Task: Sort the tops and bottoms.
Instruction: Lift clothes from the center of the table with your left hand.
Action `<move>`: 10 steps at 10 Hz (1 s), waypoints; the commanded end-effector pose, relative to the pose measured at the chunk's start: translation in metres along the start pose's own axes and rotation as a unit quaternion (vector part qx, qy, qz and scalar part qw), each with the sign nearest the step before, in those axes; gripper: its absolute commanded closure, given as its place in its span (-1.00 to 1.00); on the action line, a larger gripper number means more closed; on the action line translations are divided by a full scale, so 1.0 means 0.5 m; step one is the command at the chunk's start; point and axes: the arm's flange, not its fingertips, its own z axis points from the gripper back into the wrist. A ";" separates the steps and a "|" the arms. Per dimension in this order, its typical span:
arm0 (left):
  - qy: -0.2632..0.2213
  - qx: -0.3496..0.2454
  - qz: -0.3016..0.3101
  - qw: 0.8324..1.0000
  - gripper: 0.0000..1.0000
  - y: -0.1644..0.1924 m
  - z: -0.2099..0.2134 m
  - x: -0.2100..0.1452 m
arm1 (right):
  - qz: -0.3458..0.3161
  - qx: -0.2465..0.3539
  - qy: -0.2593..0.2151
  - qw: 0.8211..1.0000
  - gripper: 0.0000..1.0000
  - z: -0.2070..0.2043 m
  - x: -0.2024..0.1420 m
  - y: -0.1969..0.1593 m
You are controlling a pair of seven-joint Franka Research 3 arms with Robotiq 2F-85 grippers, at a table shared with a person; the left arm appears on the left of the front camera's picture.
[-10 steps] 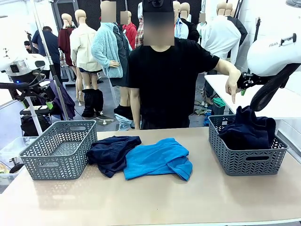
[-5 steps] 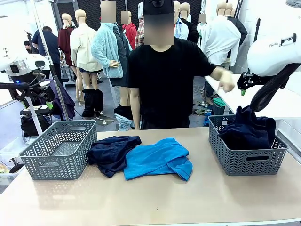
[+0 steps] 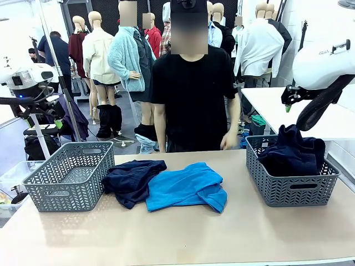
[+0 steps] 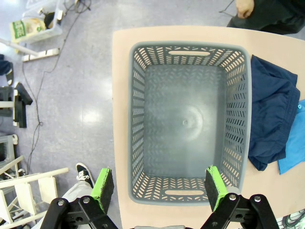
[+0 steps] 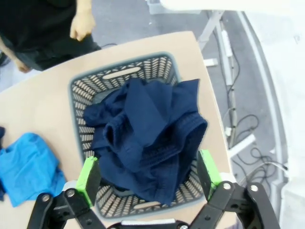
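A bright blue garment [image 3: 187, 187] lies mid-table, overlapping dark navy shorts [image 3: 132, 178] to its left; the navy shorts [image 4: 269, 116] also show beside the grey left basket [image 4: 140, 119], which holds nothing. My left gripper [image 4: 156, 188] hangs open high above that basket [image 3: 69, 176]. The grey right basket [image 3: 291, 191] holds a heap of navy clothing [image 3: 293, 151]. My right gripper [image 5: 148, 176] is open above that navy heap [image 5: 147, 136], nothing between its fingers. The blue garment [image 5: 26, 167] shows at the right wrist view's left edge.
A person in a black top [image 3: 191, 94] stands at the table's far edge, one hand [image 3: 227, 141] lowered near the right basket. A white table [image 3: 266, 102] stands behind on the right. Bare tabletop [image 3: 183, 235] runs along the near edge.
The person's hand, which pointed down over the right basket, swung back and dropped to their side. Clothes, baskets and both arms stay put.
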 end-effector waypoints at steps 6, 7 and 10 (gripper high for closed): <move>0.004 -0.066 -0.161 0.985 -1.00 -0.152 0.021 0.012 | -0.153 -0.025 -0.001 0.988 -1.00 -0.046 -0.012 -0.329; 0.016 -0.074 -0.195 0.978 -1.00 -0.187 0.014 0.017 | -0.172 -0.015 -0.011 0.985 -1.00 -0.053 -0.022 -0.352; 0.027 -0.080 -0.285 0.955 -1.00 -0.303 -0.008 -0.004 | -0.161 -0.037 0.007 0.986 -1.00 -0.041 -0.010 -0.353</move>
